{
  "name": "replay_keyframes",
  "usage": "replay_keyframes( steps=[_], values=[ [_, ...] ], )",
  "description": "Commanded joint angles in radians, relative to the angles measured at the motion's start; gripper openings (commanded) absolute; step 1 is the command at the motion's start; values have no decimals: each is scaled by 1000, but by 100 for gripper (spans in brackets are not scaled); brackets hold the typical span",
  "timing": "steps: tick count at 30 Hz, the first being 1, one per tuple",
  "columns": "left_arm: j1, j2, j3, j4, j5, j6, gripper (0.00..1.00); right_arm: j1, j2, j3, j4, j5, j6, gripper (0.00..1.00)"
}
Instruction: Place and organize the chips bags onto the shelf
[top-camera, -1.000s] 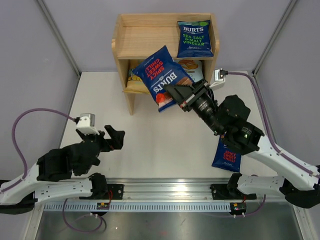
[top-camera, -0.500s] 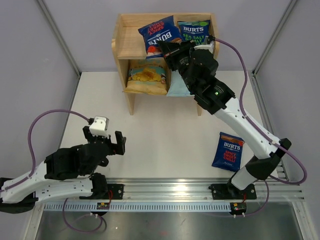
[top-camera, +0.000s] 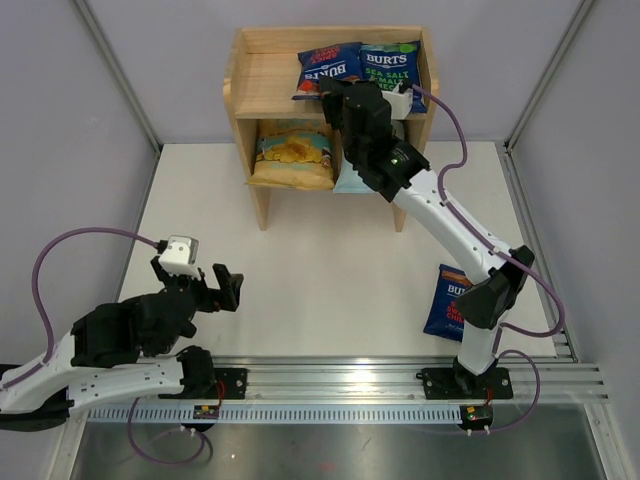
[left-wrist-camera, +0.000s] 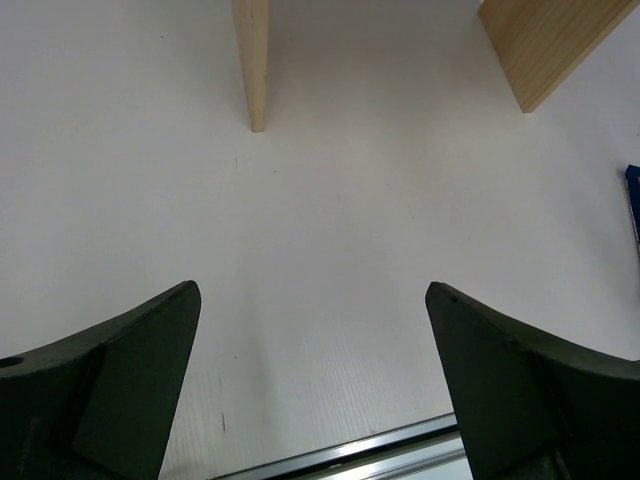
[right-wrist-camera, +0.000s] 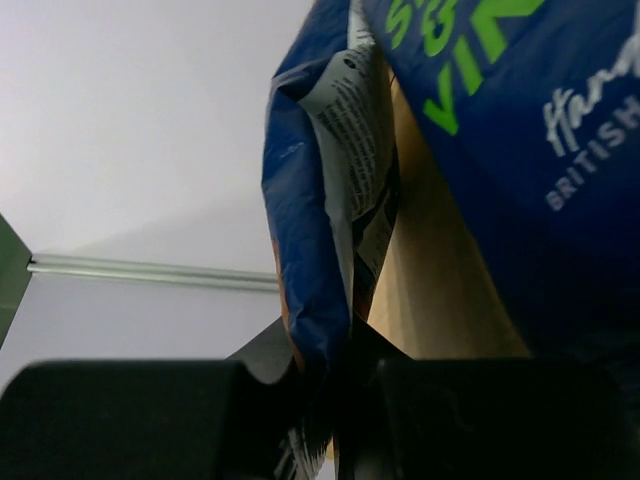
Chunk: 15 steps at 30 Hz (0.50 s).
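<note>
The wooden shelf (top-camera: 262, 82) stands at the back. My right gripper (top-camera: 335, 95) is shut on a dark blue BURTS chilli bag (top-camera: 328, 66) and holds it over the upper tier, beside the BURTS sea salt bag (top-camera: 392, 64). The right wrist view shows the held bag (right-wrist-camera: 310, 240) pinched edge-on between the fingers, the sea salt bag (right-wrist-camera: 520, 150) to its right. A yellow-and-teal bag (top-camera: 292, 152) and a pale blue bag (top-camera: 352, 178) sit on the lower tier. A third BURTS bag (top-camera: 448, 300) lies on the table at right. My left gripper (top-camera: 222, 283) is open and empty.
The left third of the upper tier is bare wood. Grey walls close in both sides. A metal rail (top-camera: 340, 380) runs along the near edge. The left wrist view shows the shelf's side panels (left-wrist-camera: 252, 60) ahead on the white table.
My right gripper carried the chilli bag from in front of the shelf up onto the upper tier beside the sea salt bag. The left arm shifted slightly.
</note>
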Motion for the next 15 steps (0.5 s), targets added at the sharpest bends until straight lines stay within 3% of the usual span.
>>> replay_keyframes(
  steps=[1, 9, 15],
  values=[
    [0, -8, -3, 30, -8, 5, 99, 1, 19, 69, 23, 152, 67, 15],
    [0, -7, -3, 21, -11, -1, 99, 3, 117, 219, -125, 186, 123, 31],
    [0, -21, -3, 20, -15, -6, 99, 1, 191, 440, -395, 134, 150, 45]
  ],
)
